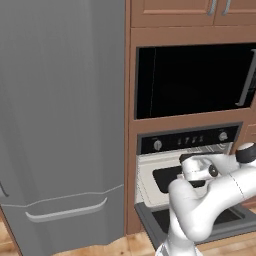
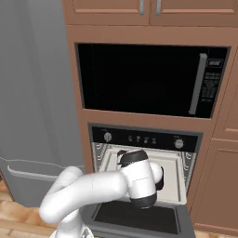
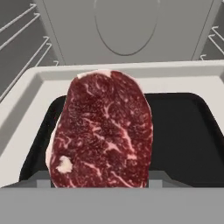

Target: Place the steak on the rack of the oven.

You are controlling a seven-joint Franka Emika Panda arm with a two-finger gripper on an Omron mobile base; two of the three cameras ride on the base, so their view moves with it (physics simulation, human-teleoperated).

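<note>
Oven rack (image 3: 26, 94): steak (image 3: 103, 131) between hand (image 3: 99, 180) fingers

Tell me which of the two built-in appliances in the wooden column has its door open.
The lower one, the oven: its door hangs down and the rack juts out. The black-glass microwave above it is closed.

The robot's glossy white arm (image 2: 88, 188) is built of thick rounded tube segments with bulbous elbows. Dark grey-black rings and caps (image 2: 143, 201) mark its joints, and one black round cap (image 1: 247, 152) tops a segment.
</note>
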